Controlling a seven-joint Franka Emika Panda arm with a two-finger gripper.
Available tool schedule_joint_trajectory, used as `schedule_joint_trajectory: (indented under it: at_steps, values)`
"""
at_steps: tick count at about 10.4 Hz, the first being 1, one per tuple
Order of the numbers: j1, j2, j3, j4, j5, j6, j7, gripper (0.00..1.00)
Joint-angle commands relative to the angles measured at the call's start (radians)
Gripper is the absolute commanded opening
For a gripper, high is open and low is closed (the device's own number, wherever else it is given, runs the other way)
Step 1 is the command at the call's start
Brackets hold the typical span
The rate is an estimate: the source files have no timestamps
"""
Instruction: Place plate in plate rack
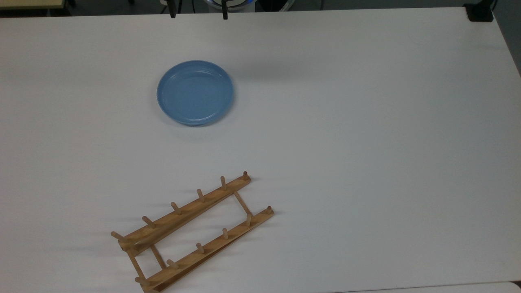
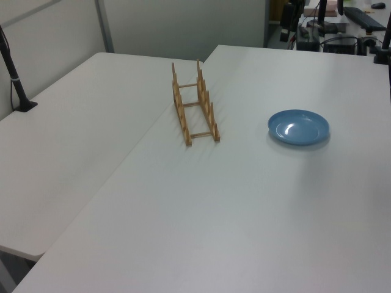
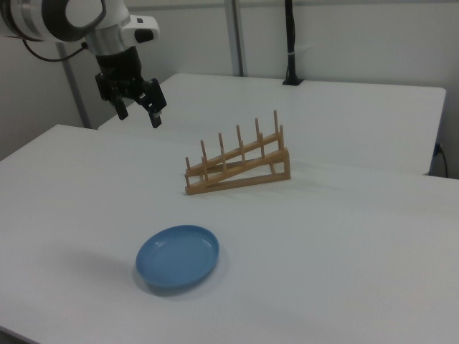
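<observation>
The light-blue plate (image 1: 195, 92) (image 2: 299, 127) (image 3: 178, 256) lies flat on the white table, nothing holding it. The wooden plate rack (image 1: 183, 213) (image 2: 181, 110) (image 3: 237, 168) stands apart from it, nearer the top view's bottom edge, its pegs holding nothing. My gripper (image 3: 138, 115) hangs open in the air in the right view's upper left, well above the table and some way from both plate and rack. Its two dark fingertips (image 1: 173, 14) poke in at the top view's upper edge, beyond the plate.
The white table (image 1: 366, 162) is bare to the top view's right. A second table (image 3: 344, 107) adjoins it behind the rack, carrying a black post on a base (image 2: 18, 91) (image 3: 290, 43). A black block (image 1: 480, 12) sits at the top view's upper right corner.
</observation>
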Motion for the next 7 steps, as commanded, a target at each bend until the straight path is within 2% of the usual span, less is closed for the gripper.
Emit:
schedule_joint_trajectory:
  at_steps: [1, 7]
  values:
    - [0.014, -0.008, -0.003, -0.018, -0.003, 0.020, 0.017, 1.00]
    - [0.008, -0.008, -0.003, -0.018, -0.001, 0.018, 0.011, 1.00]
